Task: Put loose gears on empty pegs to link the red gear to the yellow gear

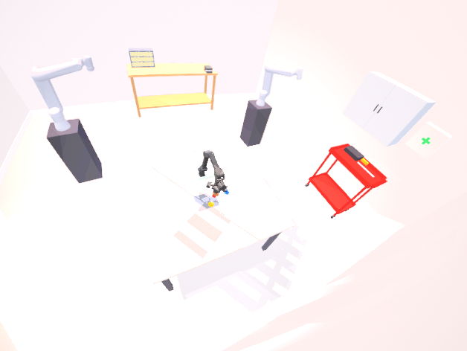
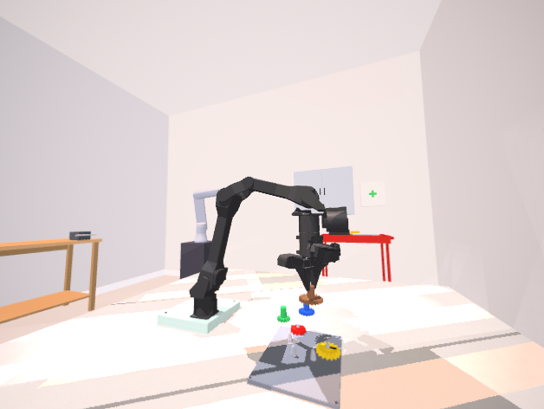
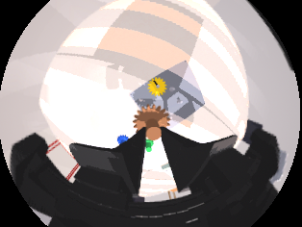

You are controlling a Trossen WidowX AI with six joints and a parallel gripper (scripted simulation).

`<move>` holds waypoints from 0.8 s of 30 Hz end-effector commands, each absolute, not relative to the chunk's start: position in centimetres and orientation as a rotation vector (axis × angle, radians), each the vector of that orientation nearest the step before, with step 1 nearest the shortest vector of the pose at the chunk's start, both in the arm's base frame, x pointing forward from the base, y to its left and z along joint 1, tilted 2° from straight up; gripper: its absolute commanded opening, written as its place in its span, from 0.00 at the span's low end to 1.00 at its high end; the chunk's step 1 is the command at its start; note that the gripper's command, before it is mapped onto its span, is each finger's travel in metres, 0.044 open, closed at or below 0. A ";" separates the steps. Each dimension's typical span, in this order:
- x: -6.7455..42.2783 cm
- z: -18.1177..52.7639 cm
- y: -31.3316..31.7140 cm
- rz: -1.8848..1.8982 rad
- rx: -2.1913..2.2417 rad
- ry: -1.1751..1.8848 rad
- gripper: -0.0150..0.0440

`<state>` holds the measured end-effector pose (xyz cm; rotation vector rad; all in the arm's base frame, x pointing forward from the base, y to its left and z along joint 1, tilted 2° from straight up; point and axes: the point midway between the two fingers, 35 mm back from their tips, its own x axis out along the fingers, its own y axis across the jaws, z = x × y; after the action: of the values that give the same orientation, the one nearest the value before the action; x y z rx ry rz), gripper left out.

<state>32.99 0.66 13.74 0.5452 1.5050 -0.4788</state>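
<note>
My gripper (image 2: 311,288) (image 3: 153,131) is shut on the knob of a brown gear (image 2: 310,299) (image 3: 151,116) and holds it in the air, level, behind the grey board (image 2: 281,381) (image 3: 194,102). The red gear (image 2: 298,329) (image 1: 213,195) sits at the board's back edge; in the wrist view the brown gear seems to hide it. The yellow gear (image 2: 328,351) (image 3: 157,87) (image 1: 210,204) with a black stripe sits at the board's right side. Bare pegs (image 2: 294,351) (image 2: 313,354) stand between and left of them. A green gear (image 2: 282,314) (image 3: 149,144) and a blue gear (image 2: 306,310) (image 3: 122,139) (image 1: 227,192) stand on the table behind the board.
The arm's pale base plate (image 2: 180,320) lies on the table at the left in the exterior view. A red cart (image 1: 328,188) (image 2: 358,238), a wooden bench (image 1: 171,69) and two pale arms on dark pedestals (image 1: 75,151) (image 1: 256,122) stand away from the table. Striped shadows cross the table and board.
</note>
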 end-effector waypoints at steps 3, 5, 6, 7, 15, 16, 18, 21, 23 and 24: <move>32.3 13.4 0.1 -0.476 0.545 1.502 0.25; 32.2 13.2 -0.1 -0.476 0.545 1.502 0.25; 32.1 13.1 -0.2 -0.476 0.545 1.502 0.25; 32.0 13.0 -0.3 -0.476 0.545 1.502 0.25; 31.2 12.3 -1.0 -0.477 0.545 1.502 0.25; 31.1 12.2 -1.1 -0.477 0.545 1.502 0.25; 30.8 12.0 -1.2 -0.477 0.544 1.503 0.25; 30.5 11.7 -1.5 -0.478 0.544 1.503 0.25; 30.3 11.6 -1.6 -0.478 0.544 1.503 0.25; 30.2 11.5 -1.7 -0.478 0.544 1.503 0.25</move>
<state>30.62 -1.45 11.60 0.5442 1.5065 -0.4803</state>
